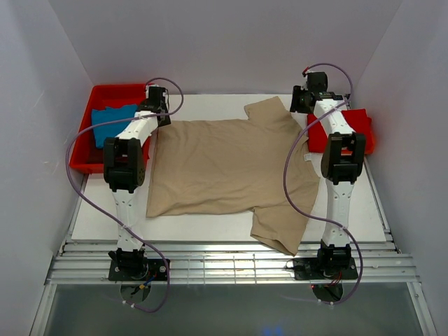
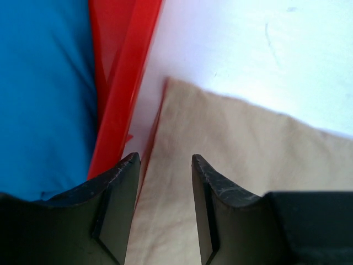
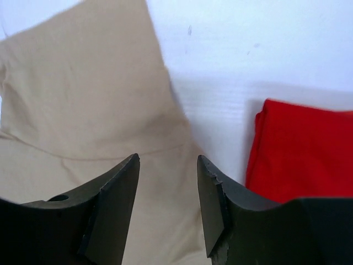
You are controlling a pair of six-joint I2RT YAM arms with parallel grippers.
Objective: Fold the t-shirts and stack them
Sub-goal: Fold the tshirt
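Observation:
The tan-beige t-shirt (image 1: 224,164) lies spread flat on the white table, one sleeve at the far right, the other hanging toward the near edge. My left gripper (image 1: 159,115) is open and empty over the shirt's far left corner (image 2: 237,149), jaws either side of its edge (image 2: 165,160). My right gripper (image 1: 302,103) is open and empty over the far sleeve (image 3: 83,99), jaws apart (image 3: 168,160). The blue t-shirt (image 1: 112,122) lies folded in the red tray (image 1: 84,150). The red t-shirt (image 1: 360,122) lies folded at the far right.
The red tray's wall (image 2: 124,83) runs just left of my left fingers, with the blue shirt (image 2: 44,94) behind it. The red shirt (image 3: 303,149) lies just right of my right fingers. White walls close in the left, right and back.

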